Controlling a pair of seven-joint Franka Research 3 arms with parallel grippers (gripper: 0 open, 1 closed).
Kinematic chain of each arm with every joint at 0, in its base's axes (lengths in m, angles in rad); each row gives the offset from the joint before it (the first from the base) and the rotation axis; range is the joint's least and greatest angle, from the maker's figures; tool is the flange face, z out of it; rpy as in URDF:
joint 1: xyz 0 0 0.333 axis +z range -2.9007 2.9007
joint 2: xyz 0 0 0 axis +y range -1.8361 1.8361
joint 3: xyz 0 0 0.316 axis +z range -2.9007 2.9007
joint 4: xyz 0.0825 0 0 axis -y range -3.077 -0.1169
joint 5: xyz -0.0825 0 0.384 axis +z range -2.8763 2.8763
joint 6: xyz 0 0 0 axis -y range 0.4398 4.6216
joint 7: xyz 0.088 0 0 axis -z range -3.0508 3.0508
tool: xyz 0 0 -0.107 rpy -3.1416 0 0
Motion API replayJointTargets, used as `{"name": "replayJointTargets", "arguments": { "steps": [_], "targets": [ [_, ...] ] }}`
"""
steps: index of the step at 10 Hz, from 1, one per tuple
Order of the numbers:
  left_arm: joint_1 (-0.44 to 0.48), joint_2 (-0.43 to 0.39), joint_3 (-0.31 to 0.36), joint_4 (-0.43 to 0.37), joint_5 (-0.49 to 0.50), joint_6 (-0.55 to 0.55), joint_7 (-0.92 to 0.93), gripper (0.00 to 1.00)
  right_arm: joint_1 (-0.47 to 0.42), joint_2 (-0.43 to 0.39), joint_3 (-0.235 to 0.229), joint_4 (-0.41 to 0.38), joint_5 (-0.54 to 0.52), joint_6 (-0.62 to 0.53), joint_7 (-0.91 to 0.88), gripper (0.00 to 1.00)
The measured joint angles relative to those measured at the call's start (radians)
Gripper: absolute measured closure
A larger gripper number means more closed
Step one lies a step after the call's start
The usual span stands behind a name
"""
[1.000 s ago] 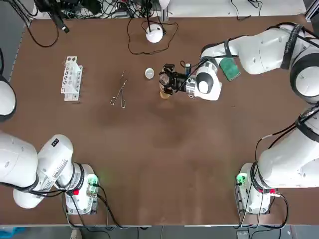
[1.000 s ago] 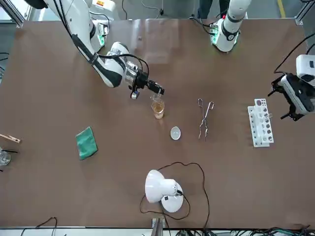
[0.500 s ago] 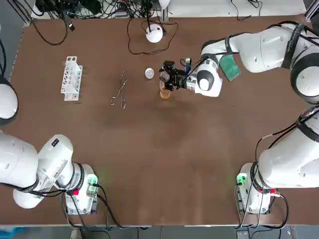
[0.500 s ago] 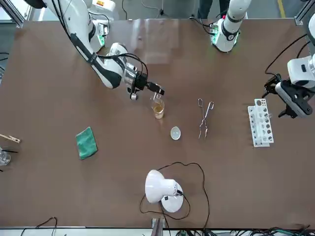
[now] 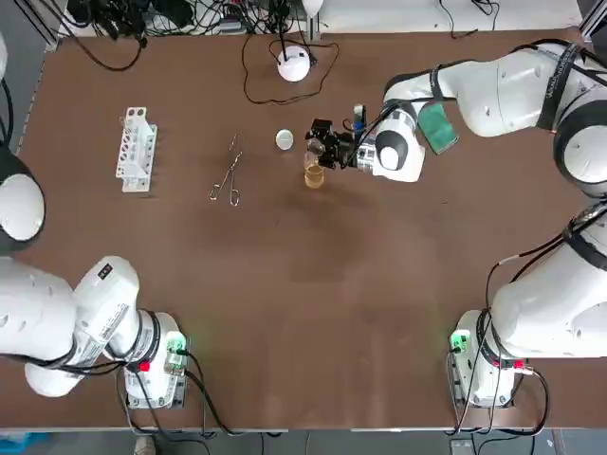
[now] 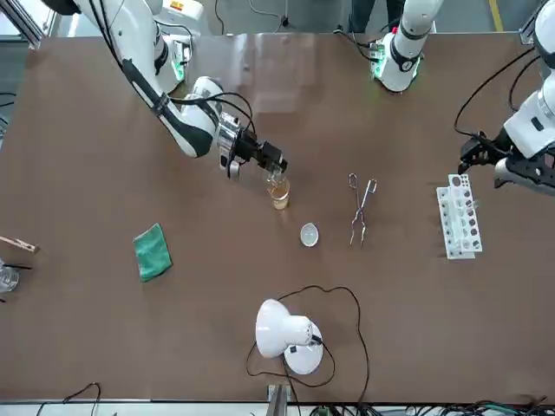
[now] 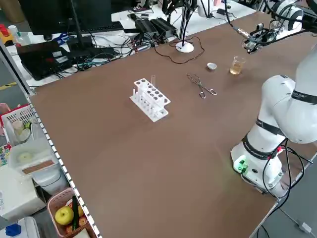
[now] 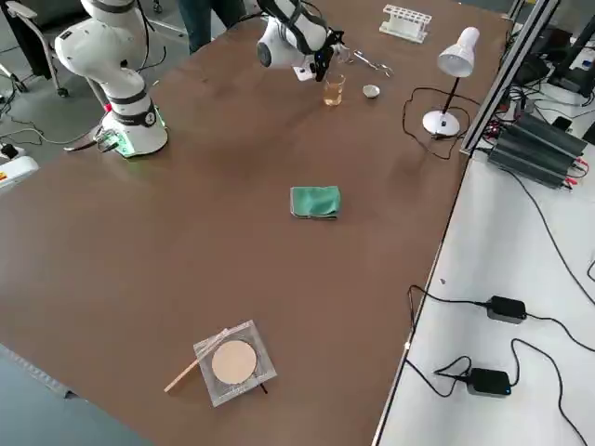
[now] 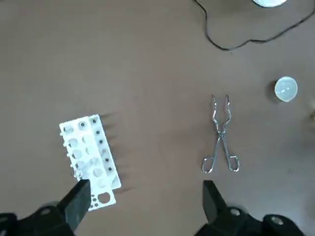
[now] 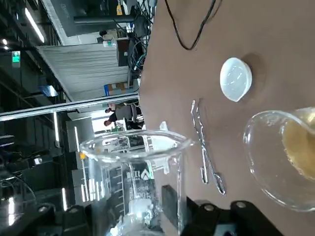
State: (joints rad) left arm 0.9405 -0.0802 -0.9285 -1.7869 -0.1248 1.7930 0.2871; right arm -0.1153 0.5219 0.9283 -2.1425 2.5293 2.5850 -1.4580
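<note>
My right gripper (image 5: 320, 150) is shut on a small clear beaker (image 10: 139, 183) that looks empty, held just over and to the far side of a glass of amber liquid (image 5: 314, 175), also visible as the glass (image 6: 278, 192) in the front view. A small white dish (image 5: 285, 139) and metal tongs (image 5: 228, 176) lie close by. My left gripper (image 9: 145, 206) hangs open above the table with nothing between its fingers. The white test-tube rack (image 9: 89, 158) sits below it, and the left gripper (image 6: 487, 158) shows beside that rack (image 6: 459, 215) in the front view.
A white desk lamp (image 5: 294, 63) with a looping black cable stands at the far edge. A folded green cloth (image 5: 438, 129) lies by the right arm. A square clear dish with a wooden stick (image 8: 229, 363) sits near the right edge.
The right gripper has turned the beaker almost in place, close to the amber glass. The left arm has swung and shifted above the rack.
</note>
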Motion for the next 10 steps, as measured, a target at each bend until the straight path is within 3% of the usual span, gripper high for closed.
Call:
{"name": "replayJointTargets", "arguments": {
  "steps": [6,10],
  "targets": [
    [0.007,-0.012,0.002,0.1,0.008,-0.121,-0.089,0.0,-0.006,0.0,0.002,-0.002,-0.003,0.007,-0.016,0.61],
    [0.008,-0.011,0.003,0.106,0.043,-0.122,-0.093,0.0,-0.104,-0.009,0.002,-0.001,-0.099,0.009,-0.164,0.61]
  ]
}}
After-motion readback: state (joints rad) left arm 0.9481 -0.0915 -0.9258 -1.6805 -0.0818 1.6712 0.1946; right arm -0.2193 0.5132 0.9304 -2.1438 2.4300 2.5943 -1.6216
